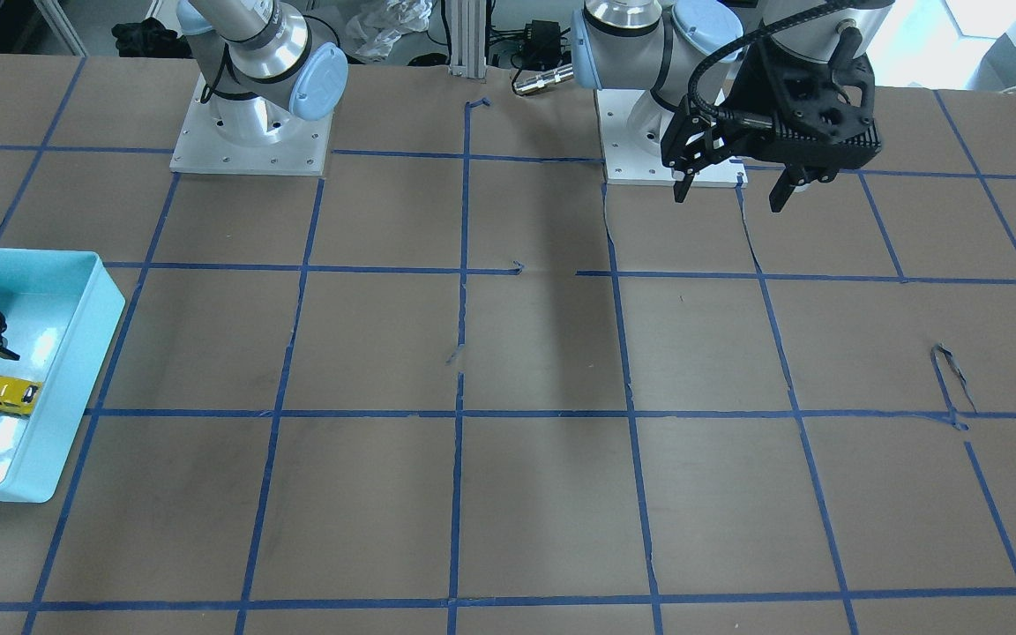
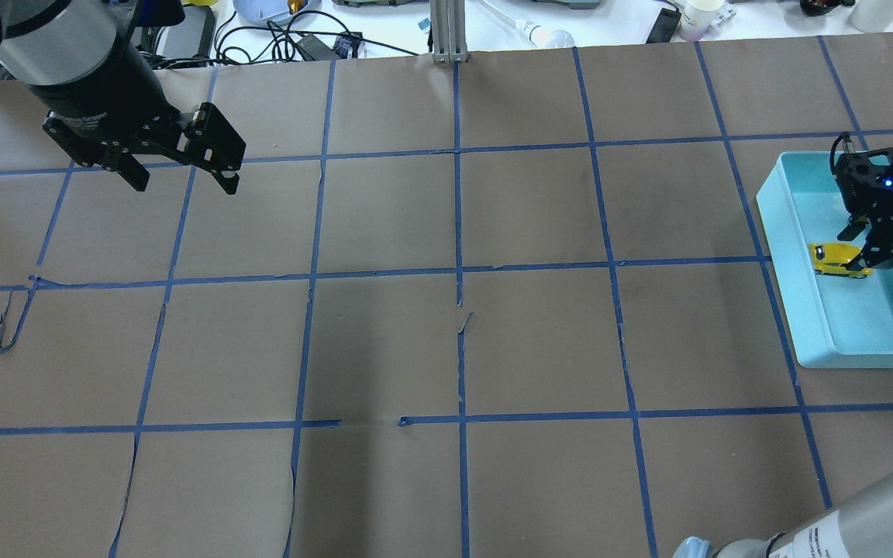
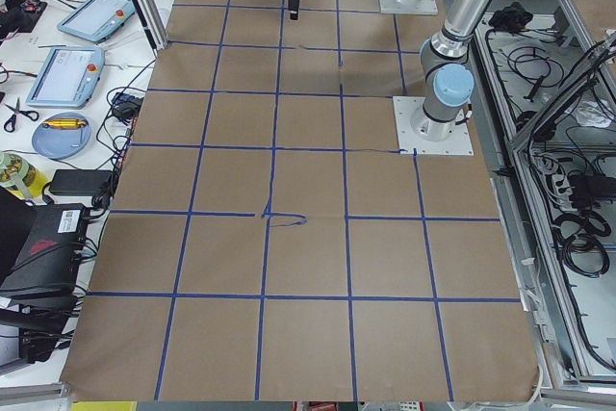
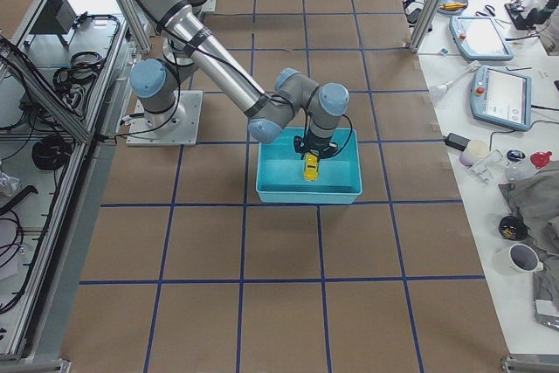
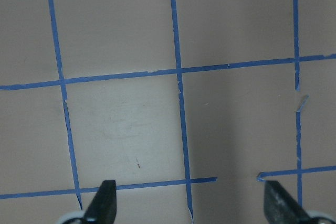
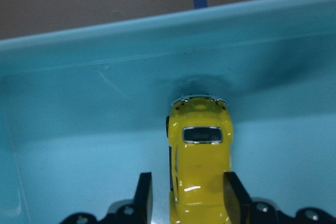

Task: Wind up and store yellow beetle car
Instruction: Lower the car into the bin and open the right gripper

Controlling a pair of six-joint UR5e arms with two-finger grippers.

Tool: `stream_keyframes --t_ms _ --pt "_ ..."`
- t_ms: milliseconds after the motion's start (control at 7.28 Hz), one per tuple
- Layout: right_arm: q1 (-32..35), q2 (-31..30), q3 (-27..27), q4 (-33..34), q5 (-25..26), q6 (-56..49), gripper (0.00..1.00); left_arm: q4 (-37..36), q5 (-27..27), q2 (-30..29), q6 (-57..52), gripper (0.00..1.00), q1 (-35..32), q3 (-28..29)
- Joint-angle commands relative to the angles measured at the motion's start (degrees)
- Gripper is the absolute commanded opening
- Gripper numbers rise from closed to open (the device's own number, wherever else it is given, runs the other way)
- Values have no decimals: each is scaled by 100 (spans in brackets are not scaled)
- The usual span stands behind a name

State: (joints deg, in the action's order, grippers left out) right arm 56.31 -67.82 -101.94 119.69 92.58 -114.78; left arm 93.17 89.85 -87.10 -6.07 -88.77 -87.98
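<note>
Right claw point(image 6: 188, 178), parted, straddles yellow beetle car point(image 6: 202, 156) (long axis toward tray wall point(image 6: 105, 51)).

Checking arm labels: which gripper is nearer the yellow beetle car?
Right. The right gripper straddles the yellow beetle car in the teal bin; the left gripper hangs far across the table.

No legible text, faint lettering on left gripper point(image 2: 183, 184) unreadable

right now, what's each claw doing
left claw: open, empty
right claw: open a little around the yellow beetle car, gap beside one finger
</note>
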Motion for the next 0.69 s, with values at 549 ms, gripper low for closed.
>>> stream_keyframes --t_ms 549 --pt "3 -1916 156 -1786 191 4933 100 0 24 0 0 100 0 0"
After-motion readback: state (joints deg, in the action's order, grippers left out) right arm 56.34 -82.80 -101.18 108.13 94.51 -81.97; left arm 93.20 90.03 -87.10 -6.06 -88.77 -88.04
